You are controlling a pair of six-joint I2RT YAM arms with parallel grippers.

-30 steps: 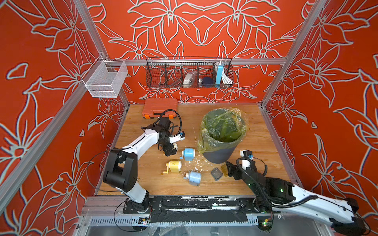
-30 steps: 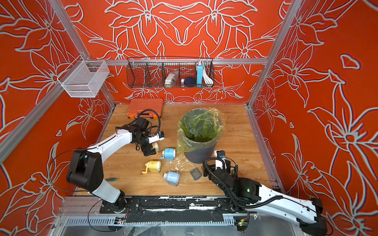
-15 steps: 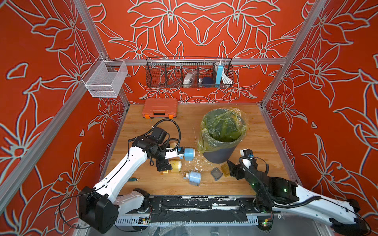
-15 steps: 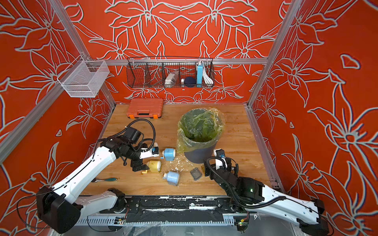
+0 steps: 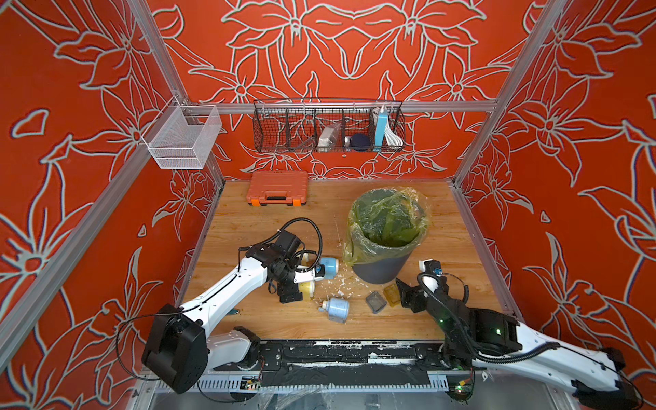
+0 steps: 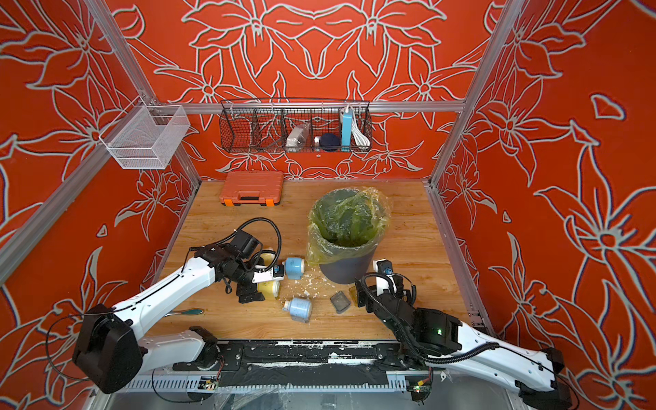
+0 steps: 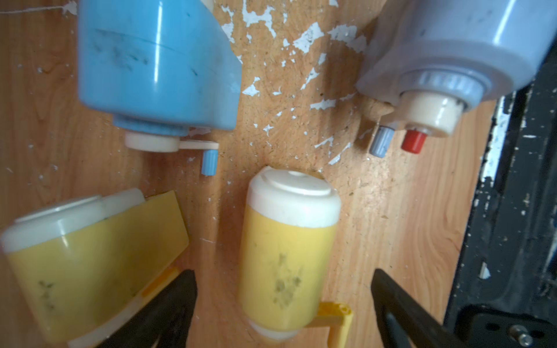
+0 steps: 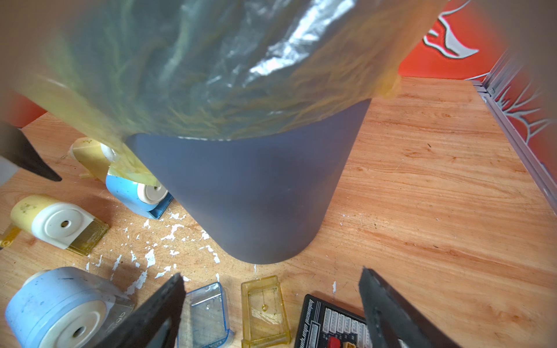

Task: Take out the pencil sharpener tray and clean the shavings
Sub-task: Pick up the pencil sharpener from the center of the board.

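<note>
Black board [image 8: 327, 319]: white italic lettering ran along one edge, too blurred to read.
Clear tray [image 8: 122, 311] of pale blue sharpener [image 8: 57, 301]: faint marks showed, illegible.
Elsewhere: no readable text appeared.

The tabletop [image 8: 422, 180] is grained wood; the yellow sharpener [image 7: 286, 256] is glossy, smudged plastic; the grey bin [image 8: 256, 195] looks smooth and matt, its liner [image 8: 211, 60] thin, crinkly, shiny film.
</note>
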